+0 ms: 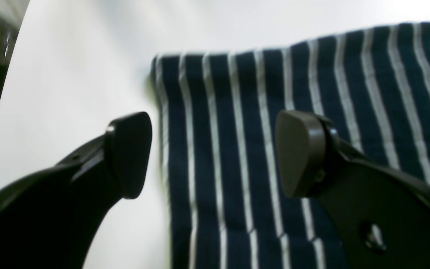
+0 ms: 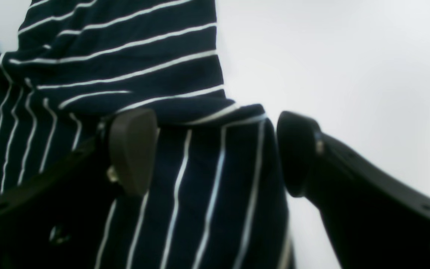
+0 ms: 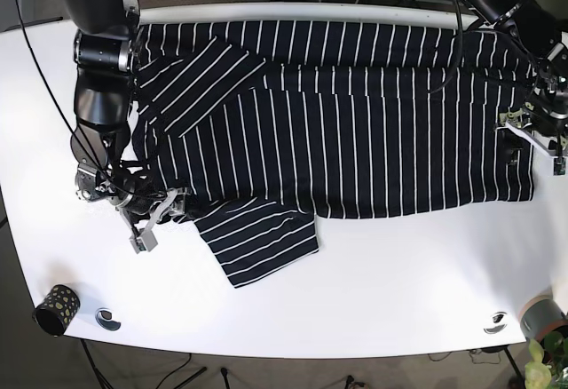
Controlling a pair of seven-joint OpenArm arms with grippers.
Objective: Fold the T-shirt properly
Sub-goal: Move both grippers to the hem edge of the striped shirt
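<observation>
Both grippers were spread, jaws gripping nothing. The T-shirt lay flat across the table. The left gripper straddled its hem corner, bare tabletop beyond. The right gripper straddled the edge by the sleeve.

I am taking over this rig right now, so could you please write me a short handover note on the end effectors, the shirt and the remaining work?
Left end effector: open, straddling a corner edge of the navy white-striped T-shirt, gripping nothing.
Right end effector: open, over the shirt's edge by the lower sleeve.
Shirt lies spread on the white table; upper sleeve already folded inward.
Left: lower sleeve still sticks out; body's lower side unfolded.
</observation>
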